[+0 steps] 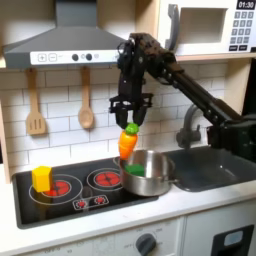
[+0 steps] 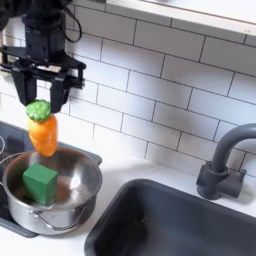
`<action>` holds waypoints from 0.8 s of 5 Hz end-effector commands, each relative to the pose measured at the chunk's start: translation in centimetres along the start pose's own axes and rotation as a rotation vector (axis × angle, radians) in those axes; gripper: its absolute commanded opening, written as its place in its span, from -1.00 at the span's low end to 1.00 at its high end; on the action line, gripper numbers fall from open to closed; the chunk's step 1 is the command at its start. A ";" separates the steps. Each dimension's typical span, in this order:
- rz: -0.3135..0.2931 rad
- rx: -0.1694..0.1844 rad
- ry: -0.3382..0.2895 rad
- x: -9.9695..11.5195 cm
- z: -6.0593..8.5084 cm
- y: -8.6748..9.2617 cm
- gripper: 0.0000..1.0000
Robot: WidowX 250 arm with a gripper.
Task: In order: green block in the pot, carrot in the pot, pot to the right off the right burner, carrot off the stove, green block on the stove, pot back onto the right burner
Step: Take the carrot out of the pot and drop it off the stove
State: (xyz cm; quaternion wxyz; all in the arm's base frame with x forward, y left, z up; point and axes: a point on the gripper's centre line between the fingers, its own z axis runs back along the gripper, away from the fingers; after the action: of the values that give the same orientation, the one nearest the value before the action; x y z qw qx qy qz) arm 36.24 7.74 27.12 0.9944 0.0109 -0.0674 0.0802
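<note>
The black arm reaches in from the first exterior view's right, its end effector (image 1: 130, 121) pointing straight down, fingers closed on the carrot's (image 2: 43, 134) green top.

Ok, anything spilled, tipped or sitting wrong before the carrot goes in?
Nothing stands out. The pot sits upright with the green block flat inside. The pincer holds the carrot by its green top, hanging straight above the pot. The yellow block stands on the left burner in the first exterior view.
</note>
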 end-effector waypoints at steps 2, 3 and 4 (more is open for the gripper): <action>0.085 0.020 0.013 0.2 0.5 3.0 -1.00; 0.103 0.039 0.016 -0.1 0.0 4.0 -1.00; 0.114 0.067 0.027 0.1 -1.4 4.7 -1.00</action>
State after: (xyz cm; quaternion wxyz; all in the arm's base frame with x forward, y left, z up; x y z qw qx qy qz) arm 35.94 12.26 25.52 0.9886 0.0387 -0.0492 0.1371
